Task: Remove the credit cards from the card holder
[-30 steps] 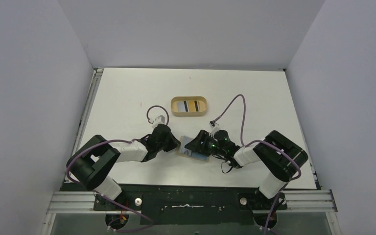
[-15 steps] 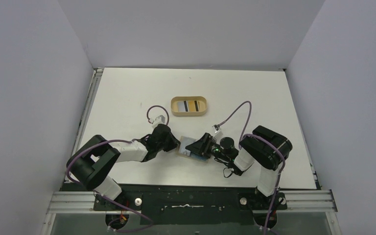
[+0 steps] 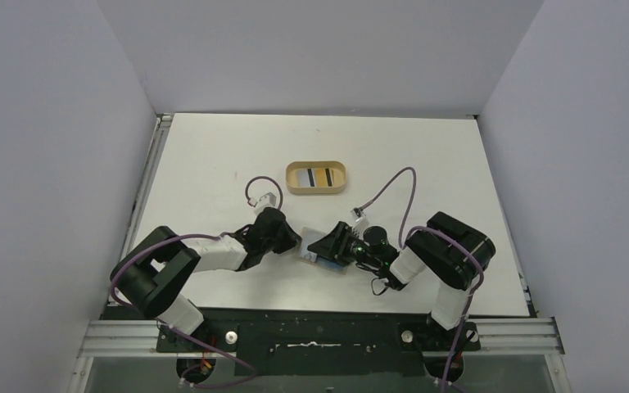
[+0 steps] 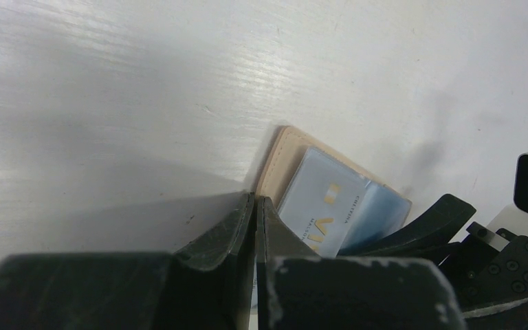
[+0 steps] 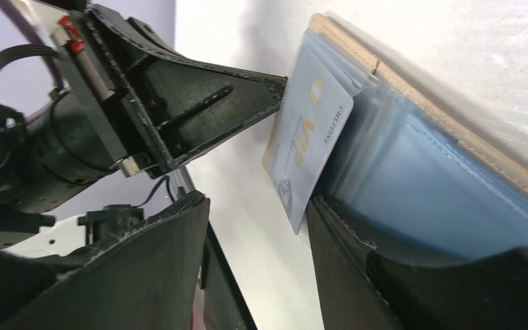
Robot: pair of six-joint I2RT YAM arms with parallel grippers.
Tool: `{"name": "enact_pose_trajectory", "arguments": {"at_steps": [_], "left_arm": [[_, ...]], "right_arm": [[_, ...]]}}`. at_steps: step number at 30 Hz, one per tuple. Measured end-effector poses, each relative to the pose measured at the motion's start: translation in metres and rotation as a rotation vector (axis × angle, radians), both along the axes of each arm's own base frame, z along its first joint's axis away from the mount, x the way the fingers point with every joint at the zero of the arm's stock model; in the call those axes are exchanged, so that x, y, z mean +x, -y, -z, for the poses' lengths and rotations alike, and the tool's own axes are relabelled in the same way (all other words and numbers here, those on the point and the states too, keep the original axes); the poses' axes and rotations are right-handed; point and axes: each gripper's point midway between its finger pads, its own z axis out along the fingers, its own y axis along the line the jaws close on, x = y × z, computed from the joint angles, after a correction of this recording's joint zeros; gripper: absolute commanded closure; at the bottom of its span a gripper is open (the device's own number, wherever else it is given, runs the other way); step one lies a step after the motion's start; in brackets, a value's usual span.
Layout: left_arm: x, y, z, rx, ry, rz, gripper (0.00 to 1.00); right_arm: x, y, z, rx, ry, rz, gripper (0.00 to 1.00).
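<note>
Front-centre of white tabletop (image 3: 213,155): L gripper (image 4: 255,201), fingers pressed shut w/ nothing visible between them, touches left edge of tan card holder (image 4: 278,158), which lies on the tabletop. Light blue credit card (image 5: 309,130) sticks partway out of holder's clear sleeve. R gripper (image 5: 258,206), jaws apart, straddles card's free corner w/o clamping it.

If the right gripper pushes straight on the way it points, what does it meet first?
Probably the light blue card, jutting from the card holder between the right gripper's open jaws; the left gripper sits just beyond. Depth is unclear.
</note>
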Motion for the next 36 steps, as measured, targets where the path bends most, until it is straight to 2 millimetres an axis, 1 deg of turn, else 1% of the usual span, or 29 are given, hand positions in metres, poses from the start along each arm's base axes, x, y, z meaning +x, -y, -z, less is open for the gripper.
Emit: {"name": "enact_pose_trajectory", "arguments": {"at_steps": [5, 9, 13, 19, 24, 28, 31, 33, 36], "left_arm": [[0.0, -0.001, -0.001, 0.004, 0.002, -0.002, 1.0], [0.001, -0.002, -0.001, 0.008, 0.006, -0.009, 1.0], [0.001, -0.002, -0.001, 0.009, 0.007, -0.01, 1.0], [0.001, -0.003, 0.0, 0.014, 0.005, -0.013, 1.0], [0.001, -0.004, 0.0, 0.015, 0.005, -0.013, 1.0], [0.002, -0.005, 0.0, 0.022, 0.011, -0.021, 1.0], [0.004, -0.006, 0.0, 0.029, 0.016, -0.03, 1.0], [0.004, -0.007, 0.0, 0.031, 0.016, -0.032, 1.0], [0.004, -0.006, 0.0, 0.035, 0.018, -0.032, 1.0]], "right_arm": [[0.005, -0.002, 0.003, -0.098, -0.002, 0.005, 0.43], [0.01, -0.003, 0.006, -0.144, 0.0, 0.011, 0.46], [0.015, -0.002, 0.005, -0.15, 0.01, 0.032, 0.47], [0.019, -0.004, -0.001, -0.141, 0.05, 0.039, 0.46], [0.02, -0.005, -0.001, -0.151, 0.065, 0.042, 0.5], [0.029, -0.014, 0.002, -0.156, 0.06, 0.041, 0.5], [0.038, -0.023, -0.001, -0.148, 0.068, 0.04, 0.5], [0.041, -0.026, -0.002, -0.144, 0.068, 0.039, 0.5], [0.039, -0.026, -0.001, -0.148, 0.061, 0.034, 0.5]]}}
